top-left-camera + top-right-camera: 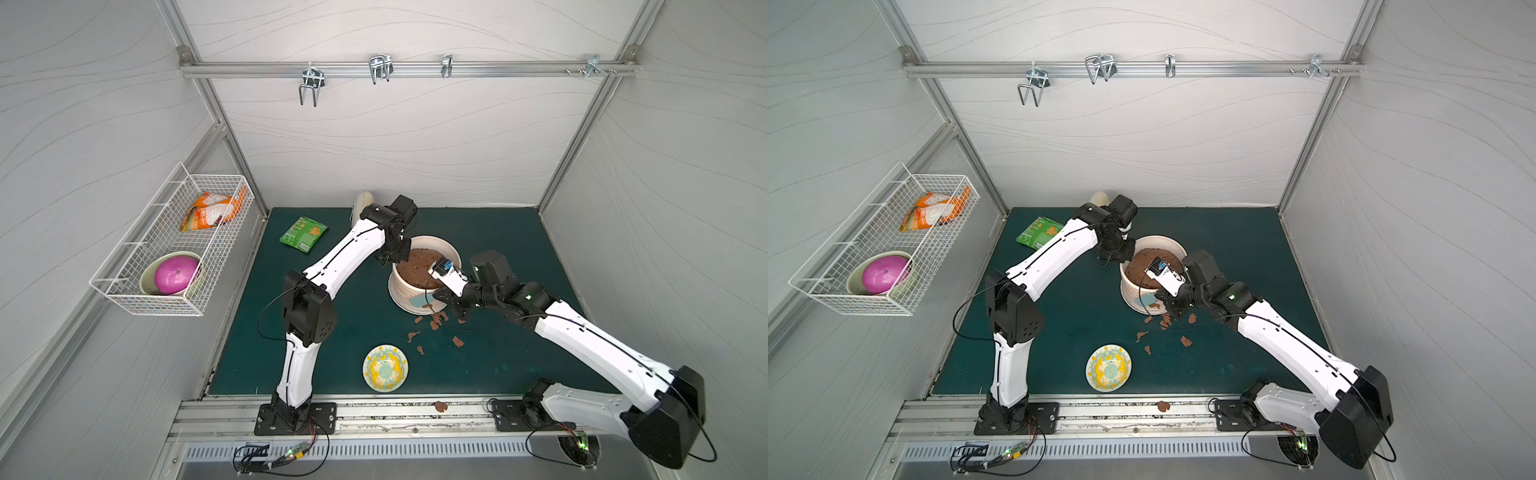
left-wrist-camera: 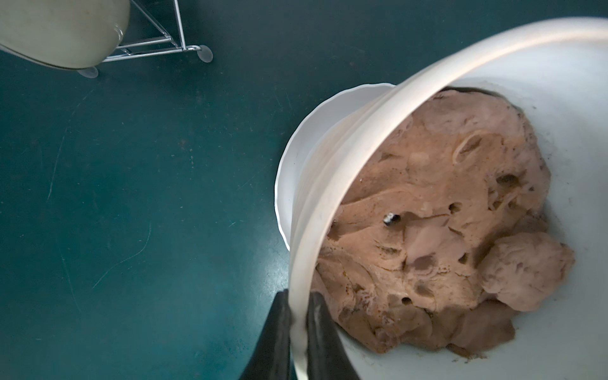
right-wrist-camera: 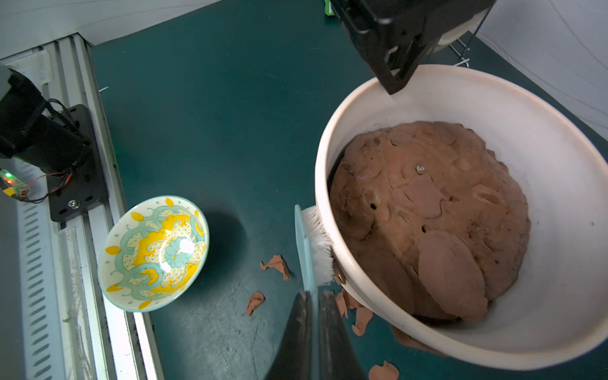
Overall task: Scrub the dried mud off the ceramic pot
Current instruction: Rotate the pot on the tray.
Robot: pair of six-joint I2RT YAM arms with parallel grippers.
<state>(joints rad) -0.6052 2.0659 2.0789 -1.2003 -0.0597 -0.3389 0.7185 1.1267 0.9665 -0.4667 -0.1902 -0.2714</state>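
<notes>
Counter [image 1: 519, 232] is carrying dried mud [image 1: 458, 341] | your left jaws are clamping ceramic pot [image 1: 405, 297] rim | right jaws are clamping brush [image 3: 316, 246]

Flakes of dried mud [image 1: 458, 341] lie on the green mat [image 1: 361, 320] beside the ceramic pot [image 1: 403, 291].

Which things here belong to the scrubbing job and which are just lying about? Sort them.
Job: ceramic pot, dried mud flakes, brush, left gripper clamping the pot's rim, right gripper holding the brush.
Lying about: patterned dish, green packet, wire basket with orange packet and pink ball.
</notes>
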